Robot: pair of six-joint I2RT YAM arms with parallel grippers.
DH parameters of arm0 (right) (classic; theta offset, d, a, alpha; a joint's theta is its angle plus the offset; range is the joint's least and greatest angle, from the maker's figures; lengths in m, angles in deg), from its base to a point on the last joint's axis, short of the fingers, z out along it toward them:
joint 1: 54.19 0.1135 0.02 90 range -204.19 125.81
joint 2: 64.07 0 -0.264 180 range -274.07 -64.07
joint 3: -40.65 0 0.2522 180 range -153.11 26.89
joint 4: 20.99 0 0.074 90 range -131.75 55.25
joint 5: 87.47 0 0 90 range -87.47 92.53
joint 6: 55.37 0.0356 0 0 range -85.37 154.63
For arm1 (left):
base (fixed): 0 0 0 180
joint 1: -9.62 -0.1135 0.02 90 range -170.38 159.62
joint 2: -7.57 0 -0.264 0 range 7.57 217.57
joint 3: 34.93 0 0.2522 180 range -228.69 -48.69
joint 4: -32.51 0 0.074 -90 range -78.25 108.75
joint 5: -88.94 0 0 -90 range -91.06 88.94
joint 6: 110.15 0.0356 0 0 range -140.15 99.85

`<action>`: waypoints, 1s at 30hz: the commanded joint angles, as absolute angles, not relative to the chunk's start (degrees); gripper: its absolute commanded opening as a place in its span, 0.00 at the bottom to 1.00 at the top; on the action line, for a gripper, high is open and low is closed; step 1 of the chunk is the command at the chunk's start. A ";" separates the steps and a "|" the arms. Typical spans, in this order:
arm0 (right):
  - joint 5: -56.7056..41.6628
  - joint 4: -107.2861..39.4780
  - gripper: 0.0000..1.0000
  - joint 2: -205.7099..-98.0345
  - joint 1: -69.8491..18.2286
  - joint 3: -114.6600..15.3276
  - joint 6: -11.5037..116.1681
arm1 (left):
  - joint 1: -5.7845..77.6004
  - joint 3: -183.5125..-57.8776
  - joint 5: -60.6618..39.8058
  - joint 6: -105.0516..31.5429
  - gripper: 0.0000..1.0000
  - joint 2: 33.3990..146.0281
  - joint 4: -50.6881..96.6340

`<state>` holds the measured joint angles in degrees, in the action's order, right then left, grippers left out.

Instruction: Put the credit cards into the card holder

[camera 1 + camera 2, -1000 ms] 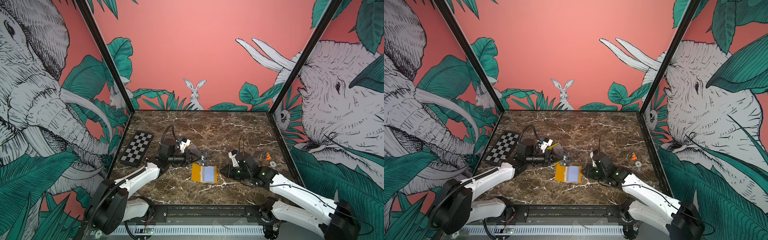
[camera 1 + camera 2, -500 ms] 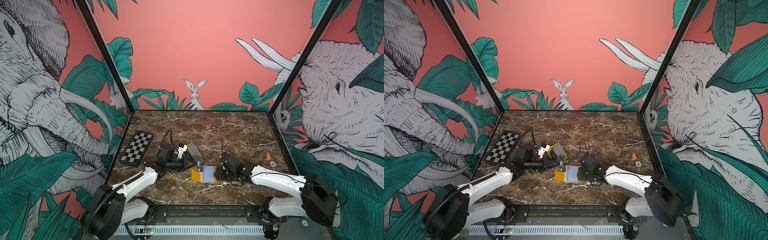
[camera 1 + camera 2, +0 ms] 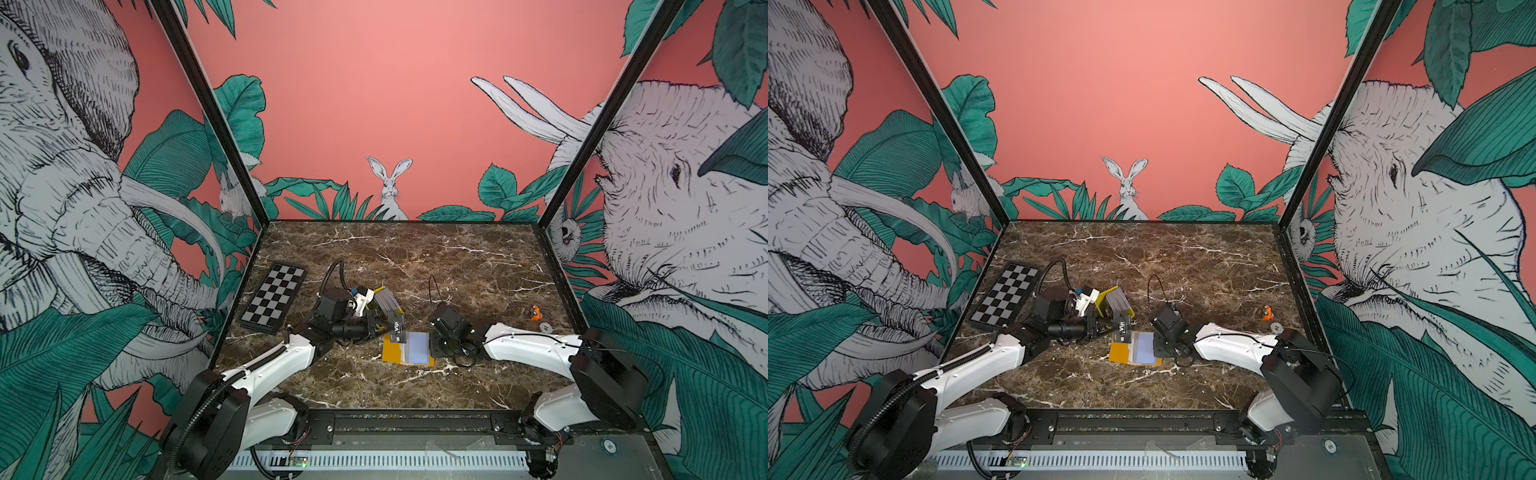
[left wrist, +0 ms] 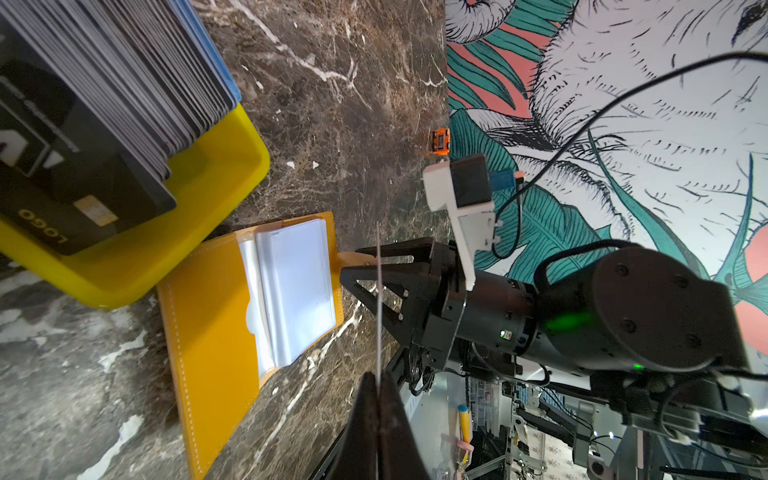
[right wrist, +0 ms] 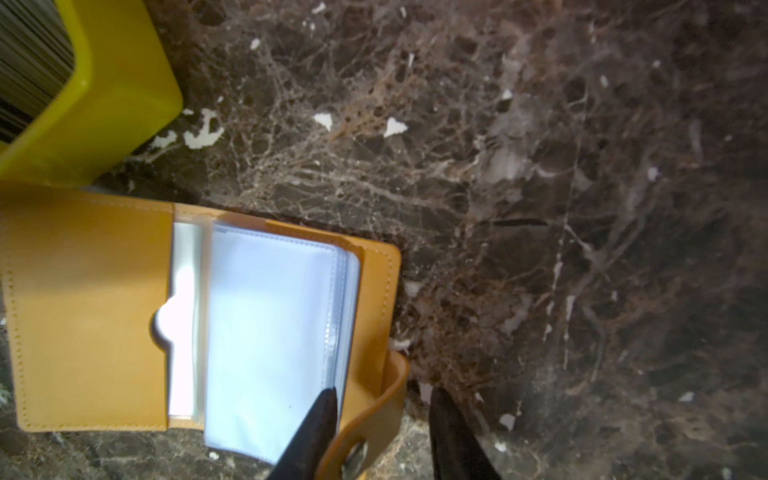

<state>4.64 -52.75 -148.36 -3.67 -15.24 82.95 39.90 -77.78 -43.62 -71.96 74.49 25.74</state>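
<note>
Insertion step, card not in yet. Left pincer (image 4: 378, 376) is clamped tight on one credit card (image 3: 397, 327), held upright close by the card holder (image 3: 391, 354). The holder lies open on the worktop (image 3: 415, 257), just beside the yellow tray (image 4: 216, 195) that holds the remaining stack (image 4: 124, 75). Right pincer (image 5: 383, 392) is part open, jaws straddling the snap tab (image 5: 365, 428) — no squeeze visible. Next move, I reckon: pin the holder, line the card edge up with a sleeve (image 5: 270, 324) mouth — slide it in flat.
</note>
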 commanded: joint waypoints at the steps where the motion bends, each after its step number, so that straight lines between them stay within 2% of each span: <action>1: 8.47 -53.96 0.30 -148.85 -3.39 -16.08 81.84 | 40.11 -76.52 -43.52 -71.84 0.02 73.88 26.86; 6: 9.77 -54.47 0.12 -148.48 -3.38 -15.47 80.05 | 41.52 -76.47 -42.44 -71.66 0.02 74.19 27.01; 10: 11.46 -56.43 0.05 -148.34 -3.66 -15.69 78.17 | 43.78 -76.55 -40.62 -71.46 0.02 75.13 27.06; 17: 14.02 -58.52 0.06 -147.60 -4.97 -16.27 75.33 | 47.56 -75.09 -36.26 -75.44 0.02 78.87 32.77; 24: 12.66 -57.58 0.23 -145.94 -5.60 -15.92 74.56 | 49.37 -74.49 -32.89 -77.24 0.02 83.01 36.06; 30: 9.07 -56.73 0.26 -138.37 -5.25 -12.84 77.13 | 49.39 -74.41 -31.47 -76.89 0.00 83.68 36.87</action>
